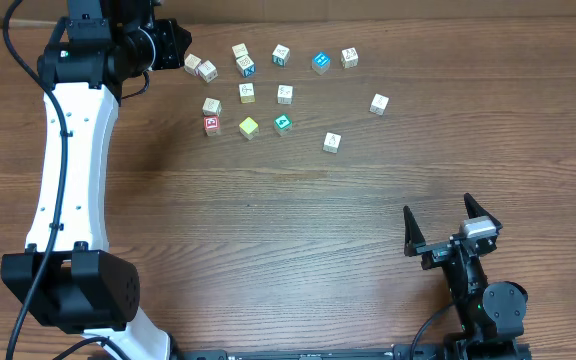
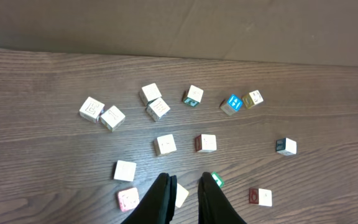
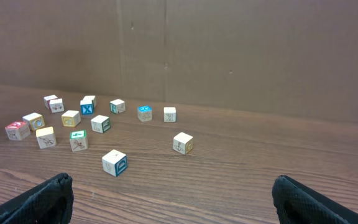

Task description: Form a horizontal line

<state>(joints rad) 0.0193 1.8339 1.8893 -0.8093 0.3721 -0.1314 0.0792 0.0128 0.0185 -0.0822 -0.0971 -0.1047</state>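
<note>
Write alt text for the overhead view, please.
Fifteen small lettered cubes lie scattered, not in a line, on the far part of a wooden table. The left gripper hovers at the cluster's left end; the right gripper sits open near the front right, far from them.

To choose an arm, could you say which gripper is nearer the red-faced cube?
Left. The left gripper is close, just beyond the red-faced cube; the right gripper is far off, at the near right.
</note>
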